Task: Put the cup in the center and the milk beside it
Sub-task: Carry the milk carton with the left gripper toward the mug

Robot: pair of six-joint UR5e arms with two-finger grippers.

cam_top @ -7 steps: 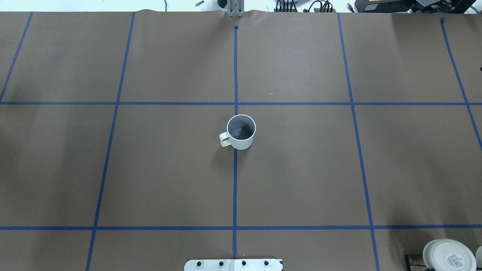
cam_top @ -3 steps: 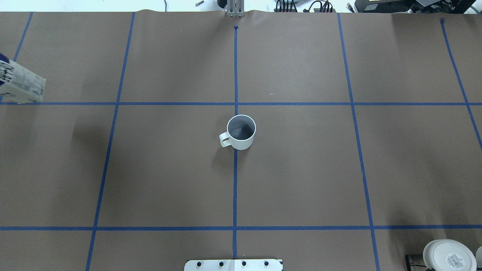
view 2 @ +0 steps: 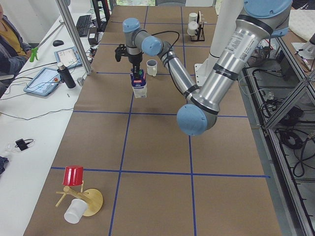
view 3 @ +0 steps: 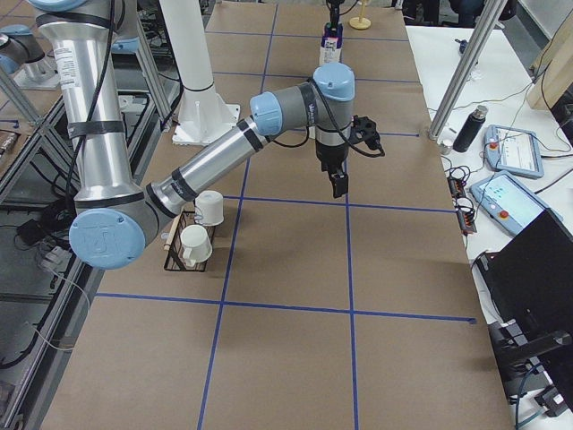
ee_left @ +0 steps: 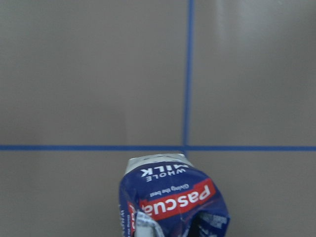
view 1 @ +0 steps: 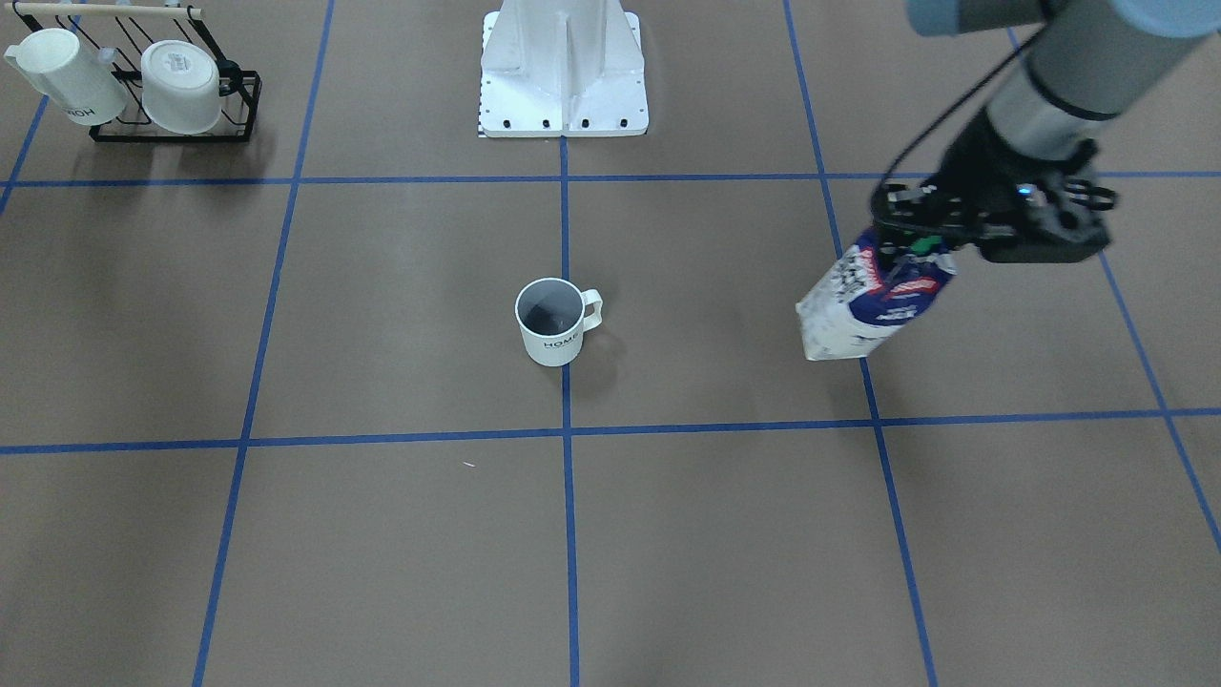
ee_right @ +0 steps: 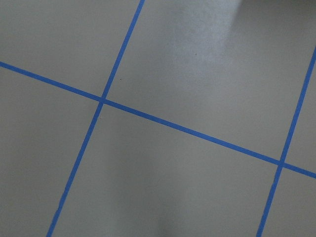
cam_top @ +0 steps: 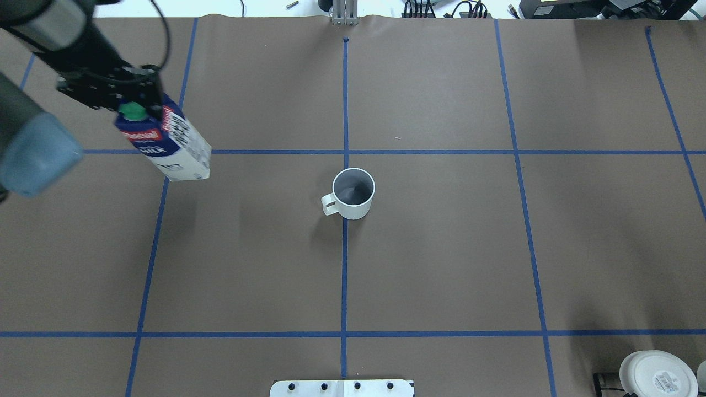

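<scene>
The cup point(cam_top: 353, 193) is a white mug with a dark grey inside and "HOME" lettering point(view 1: 551, 322). It stands upright on the blue tape line at the center point(cam_top: 386, 231), handle toward the robot's left. My left gripper point(cam_top: 135, 113) is shut on the top of the milk point(cam_top: 168, 144), a dark-blue and white carton with a green cap. It holds the milk above the table, well to the left of the cup point(view 1: 873, 301). The carton fills the bottom of the left wrist view point(ee_left: 173, 197). My right gripper point(view 3: 338, 184) hangs over bare table; I cannot tell whether it is open or shut.
A black rack with white mugs point(view 1: 143, 81) stands near the robot's right side. The robot's white base plate point(cam_top: 342, 387) sits at the near table edge. A wooden stand with a red cup point(view 2: 74, 177) is at the left end.
The left arm has come in from the left edge with the milk and carried it rightward toward the cup. The cup has not moved.
</scene>
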